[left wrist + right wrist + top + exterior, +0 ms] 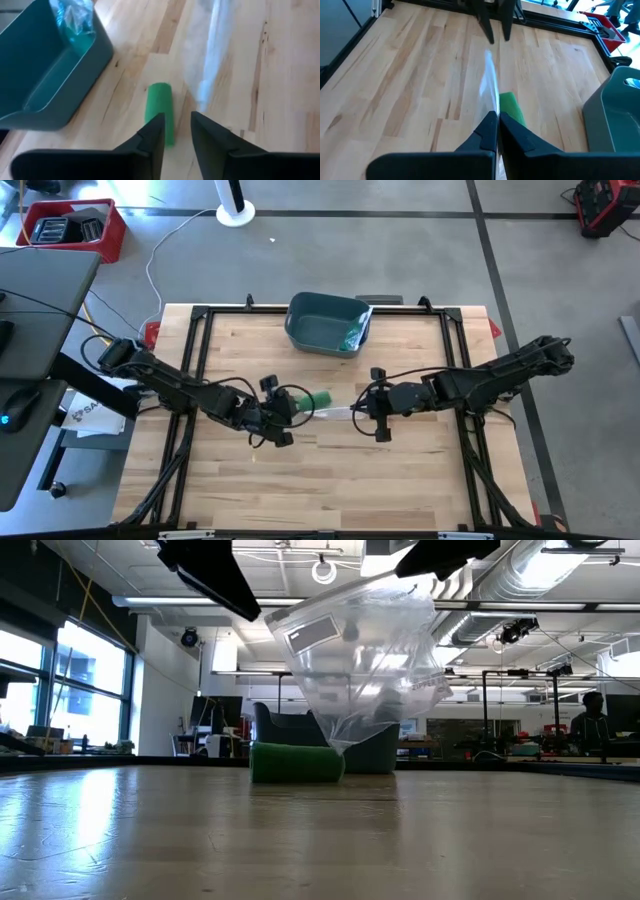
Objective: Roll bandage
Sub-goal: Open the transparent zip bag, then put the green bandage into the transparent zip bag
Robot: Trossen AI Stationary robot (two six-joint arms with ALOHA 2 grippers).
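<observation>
The green bandage roll [318, 400] lies on its side on the wooden table, near the middle [295, 762]. A clear plastic bag [360, 660] hangs above it from my right gripper [497, 120], which is shut on it. The bag's lower corner [336, 748] reaches down to the roll's end. My left gripper [177, 135] stands open well above the roll [160, 110], with nothing between its fingers. It is left of the bag [207, 65] and clear of it. My right gripper pinches the clear bag's upper edge [493, 107] between its two fingers, coming from the table's right side and slanting down. The bag hangs below the fingers, spread out toward my left gripper, with its lowest corner down by the green roll.
A teal bin [310, 330] stands at the table's far middle with a crumpled clear bag [355, 332] in it. A black frame [200, 315] runs around the tabletop. Bare wood lies toward the near edge.
</observation>
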